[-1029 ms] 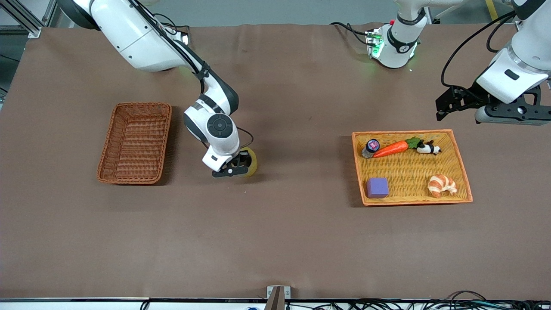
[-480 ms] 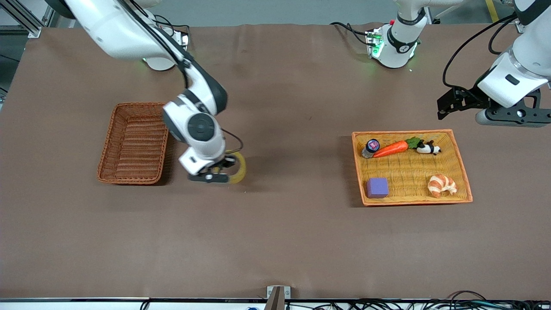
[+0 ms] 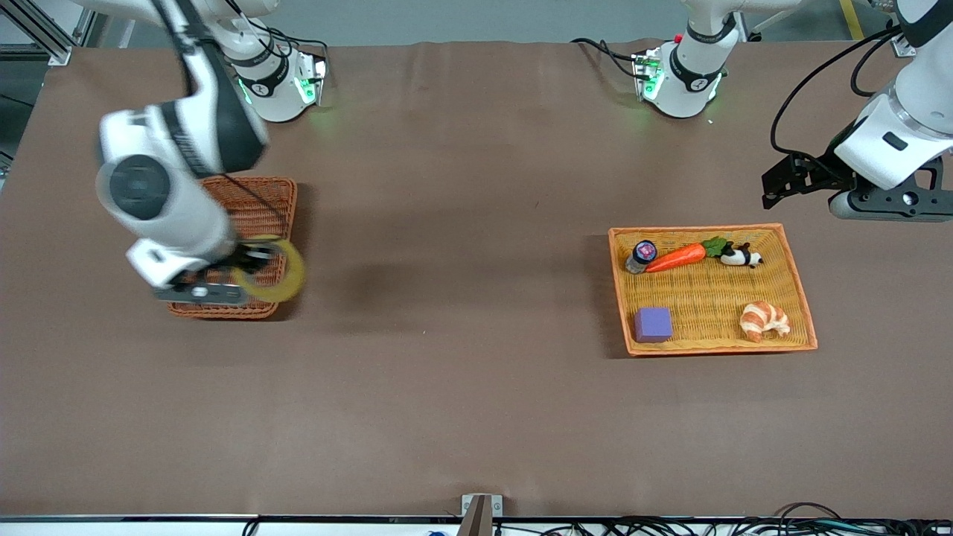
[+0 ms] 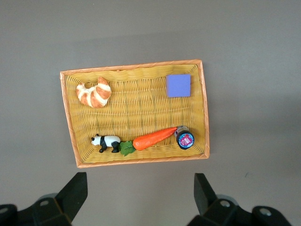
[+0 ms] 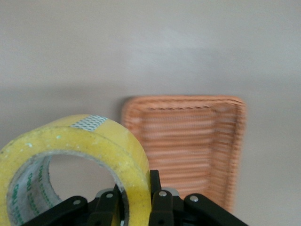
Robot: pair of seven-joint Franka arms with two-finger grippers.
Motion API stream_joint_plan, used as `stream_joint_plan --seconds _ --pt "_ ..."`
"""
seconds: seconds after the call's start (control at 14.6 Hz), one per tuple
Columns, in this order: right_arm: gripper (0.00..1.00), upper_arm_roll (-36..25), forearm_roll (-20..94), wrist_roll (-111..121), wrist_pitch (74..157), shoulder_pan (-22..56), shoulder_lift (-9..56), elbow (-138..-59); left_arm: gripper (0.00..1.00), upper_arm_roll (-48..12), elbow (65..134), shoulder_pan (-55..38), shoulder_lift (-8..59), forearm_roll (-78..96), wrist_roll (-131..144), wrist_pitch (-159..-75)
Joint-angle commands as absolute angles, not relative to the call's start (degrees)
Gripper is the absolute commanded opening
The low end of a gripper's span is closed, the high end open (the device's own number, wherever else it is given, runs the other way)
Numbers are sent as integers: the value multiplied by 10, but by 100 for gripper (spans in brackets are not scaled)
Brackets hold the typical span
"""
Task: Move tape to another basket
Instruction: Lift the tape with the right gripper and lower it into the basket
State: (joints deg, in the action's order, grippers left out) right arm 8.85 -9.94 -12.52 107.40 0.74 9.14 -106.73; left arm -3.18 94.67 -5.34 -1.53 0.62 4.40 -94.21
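The right gripper [image 3: 223,286], clamped on the tape [image 3: 277,269], hangs over the basket [image 3: 253,205]. Toward the left arm's end, the left gripper [image 3: 789,182] waits spread wide near a tray [image 3: 797,283] holding a carrot [image 3: 676,257], croissant [image 3: 764,320] and block [image 3: 653,324].

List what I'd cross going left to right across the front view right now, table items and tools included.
Basket with the right tool holding the tape over its near corner → orange tray: purple block, carrot, croissant → left tool, waiting.

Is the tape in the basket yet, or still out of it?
Out. The right gripper holds the tape in the air over the basket, at its corner; it has not been set down.
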Motion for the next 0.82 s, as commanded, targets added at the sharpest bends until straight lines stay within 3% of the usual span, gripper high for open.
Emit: stream_joint_plan --seconds 0.0,0.21,0.41,0.75 --pt "0 34 -83 -37 1165 8 17 -1211 100 -26 927 -62 -11 -3 44 -934" --pt "1 -52 -83 53 1343 10 -31 -1388 100 -27 926 -62 -4 -8 44 -936" --pt "1 -71 -83 59 1500 7 -24 -1496 100 -32 911 -62 9 -15 45 -936" --pt "9 -85 -84 60 1577 6 46 -1521 100 -32 909 -63 16 -16 45 -936"
